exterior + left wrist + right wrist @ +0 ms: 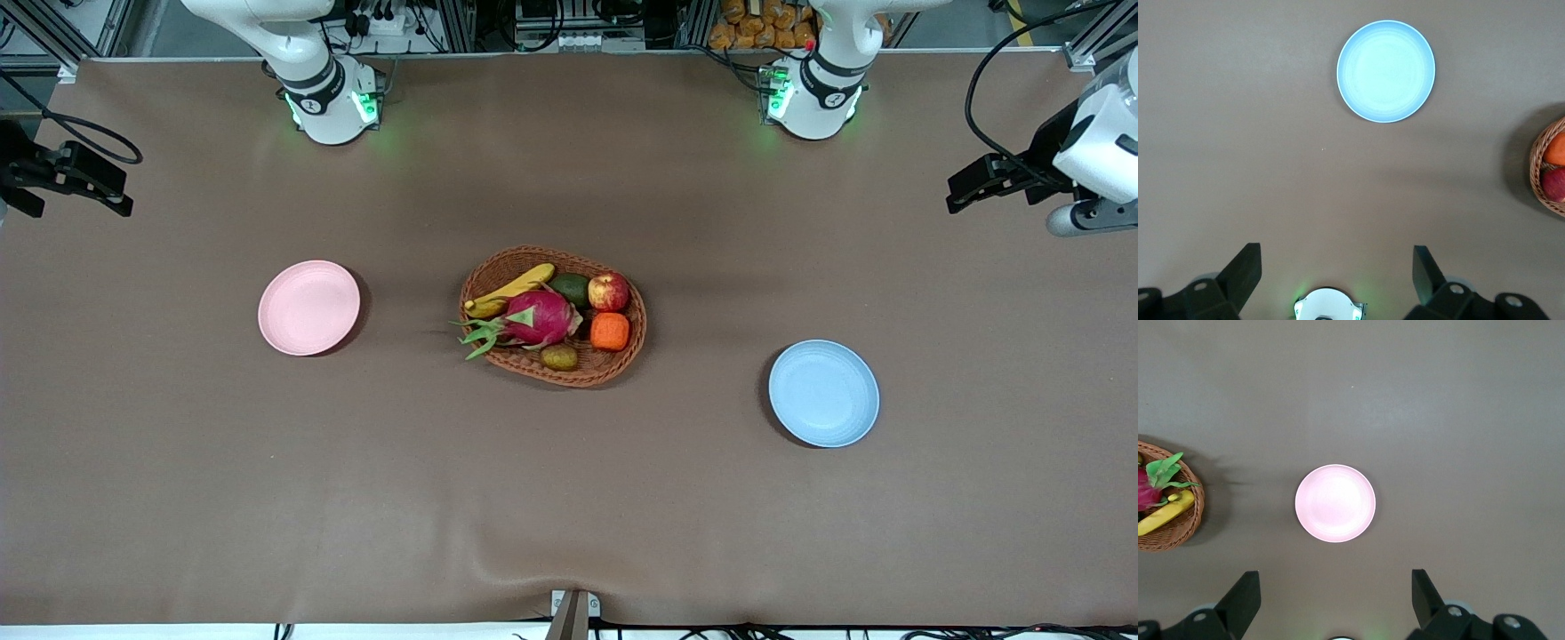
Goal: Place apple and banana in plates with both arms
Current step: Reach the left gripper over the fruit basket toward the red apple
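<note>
Brown surface carries everything. My arms wait high at each end: left tool wide open and empty, over the bare surface near the blue plate; right tool wide open and empty too, above the pink plate. Both plates are bare. Wicker basket sits between them; inside it the banana lies at the rim beside the dragon fruit, apple just above the orange fruit.
</note>
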You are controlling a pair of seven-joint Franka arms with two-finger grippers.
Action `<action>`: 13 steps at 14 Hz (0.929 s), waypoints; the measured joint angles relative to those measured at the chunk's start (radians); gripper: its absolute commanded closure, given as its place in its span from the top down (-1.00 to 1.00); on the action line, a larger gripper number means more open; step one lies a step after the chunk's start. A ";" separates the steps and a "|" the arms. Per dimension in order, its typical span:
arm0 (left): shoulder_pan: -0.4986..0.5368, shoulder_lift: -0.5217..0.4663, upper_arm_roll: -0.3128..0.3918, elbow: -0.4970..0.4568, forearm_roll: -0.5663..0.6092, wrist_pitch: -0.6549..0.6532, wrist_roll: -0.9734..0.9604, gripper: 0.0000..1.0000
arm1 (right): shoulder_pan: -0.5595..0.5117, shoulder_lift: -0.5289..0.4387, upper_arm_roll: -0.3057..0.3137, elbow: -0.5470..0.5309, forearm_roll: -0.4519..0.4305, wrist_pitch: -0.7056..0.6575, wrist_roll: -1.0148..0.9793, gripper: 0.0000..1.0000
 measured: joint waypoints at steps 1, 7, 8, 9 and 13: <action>-0.002 0.008 -0.001 -0.002 -0.003 0.003 0.000 1.00 | 0.000 0.000 -0.001 0.000 0.000 0.000 0.000 1.00; -0.010 0.126 -0.105 -0.011 -0.031 0.100 -0.102 1.00 | 0.001 0.000 -0.002 0.000 0.000 -0.001 0.000 1.00; -0.012 0.152 -0.138 -0.012 -0.032 0.123 -0.150 1.00 | 0.001 0.000 -0.003 0.000 0.000 -0.001 0.000 1.00; -0.014 0.178 -0.171 -0.013 -0.032 0.146 -0.199 1.00 | 0.002 0.000 -0.003 0.001 0.000 -0.001 0.000 1.00; -0.032 0.254 -0.292 -0.026 -0.033 0.253 -0.405 1.00 | 0.003 0.000 -0.003 0.001 0.000 -0.002 0.000 1.00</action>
